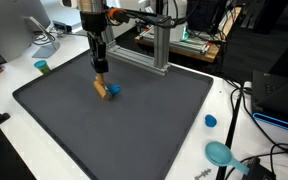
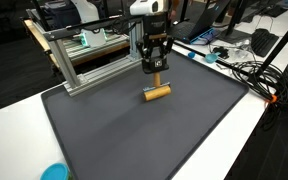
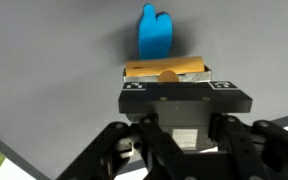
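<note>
Where it holds the block [image 2: 157, 93], gripper [image 2: 156, 72]: black — opening cannot be told.
Block: wooden, elongated, tan.
Piece [image 3: 156, 32]: blue, smooth — on the mat below block.
Mat [image 2: 134, 130]: dark, matte.

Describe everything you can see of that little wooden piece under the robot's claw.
The wooden piece is a short, tan bar that looks like bare wood. It hangs above the dark mat. In the wrist view a small round knob shows at its middle. The bar sits directly below the claw, which holds it by its upright handle. A small blue thing lies on the mat below the bar.
</note>
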Controlling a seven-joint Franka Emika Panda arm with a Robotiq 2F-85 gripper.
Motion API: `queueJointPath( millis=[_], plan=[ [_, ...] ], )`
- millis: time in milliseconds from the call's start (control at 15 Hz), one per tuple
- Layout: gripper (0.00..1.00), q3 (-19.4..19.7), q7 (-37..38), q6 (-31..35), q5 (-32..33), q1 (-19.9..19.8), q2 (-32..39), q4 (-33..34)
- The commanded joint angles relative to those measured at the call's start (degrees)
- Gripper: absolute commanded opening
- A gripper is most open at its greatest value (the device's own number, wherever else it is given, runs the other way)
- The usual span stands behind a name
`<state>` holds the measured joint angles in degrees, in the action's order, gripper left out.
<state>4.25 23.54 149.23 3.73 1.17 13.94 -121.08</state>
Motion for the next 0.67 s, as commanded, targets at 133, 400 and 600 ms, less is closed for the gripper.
queueJointPath(
  millis=[133, 400, 600],
  plan=[
    [0.22, -1.8, -15.9, -7.4, 0.9, -0.4, -11.3, 0.2],
    [0.22, -3.6, -23.8, -15.5, 3.1, 0.3, -13.1, 0.6],
    [0.22, -4.9, -27.0, -19.7, 7.2, 0.8, -12.3, 0.5]
  ],
)
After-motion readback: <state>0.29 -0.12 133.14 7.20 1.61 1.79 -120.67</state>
